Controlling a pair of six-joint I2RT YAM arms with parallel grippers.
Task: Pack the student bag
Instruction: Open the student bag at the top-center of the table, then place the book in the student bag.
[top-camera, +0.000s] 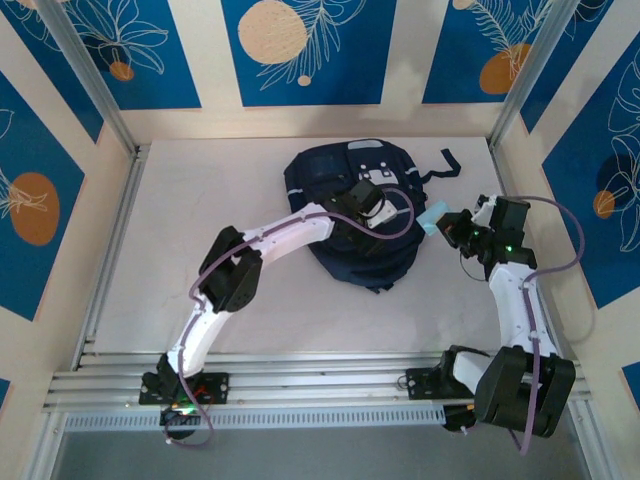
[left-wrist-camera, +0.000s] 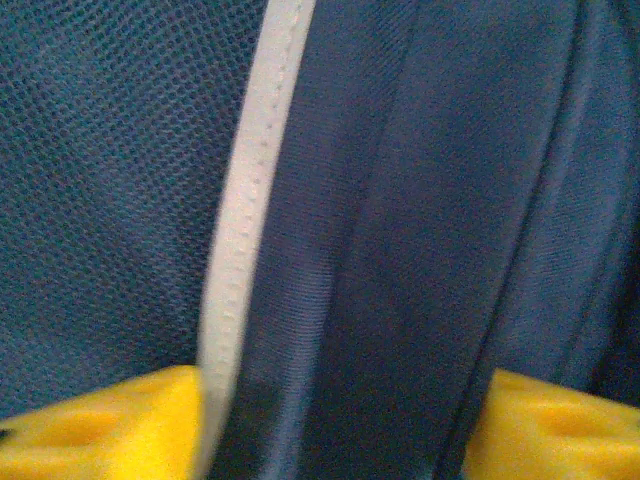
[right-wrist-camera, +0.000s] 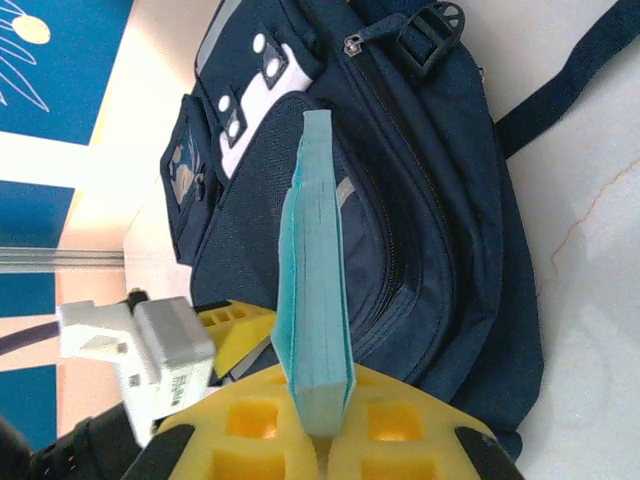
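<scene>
The student bag (top-camera: 335, 185), dark navy with white front patches, lies in the middle of the table. My left gripper (top-camera: 368, 205) rests on its top, open. In the left wrist view its yellow fingers (left-wrist-camera: 100, 425) stand wide apart, pressed close to the navy fabric (left-wrist-camera: 420, 200) beside a pale stripe (left-wrist-camera: 245, 220). My right gripper (top-camera: 458, 228) is just right of the bag, shut on a thin teal book (top-camera: 434, 218). In the right wrist view the book (right-wrist-camera: 315, 250) stands on edge between the yellow pads (right-wrist-camera: 250, 420), pointing at the bag (right-wrist-camera: 440, 200) and its zipper.
A black strap (top-camera: 450, 163) trails from the bag's far right corner. Bare pale table (top-camera: 200, 200) lies left of the bag. Aluminium posts (top-camera: 85, 75) and blue-patterned walls enclose the table, and slotted rails (top-camera: 320, 385) run along the near edge by the arm bases.
</scene>
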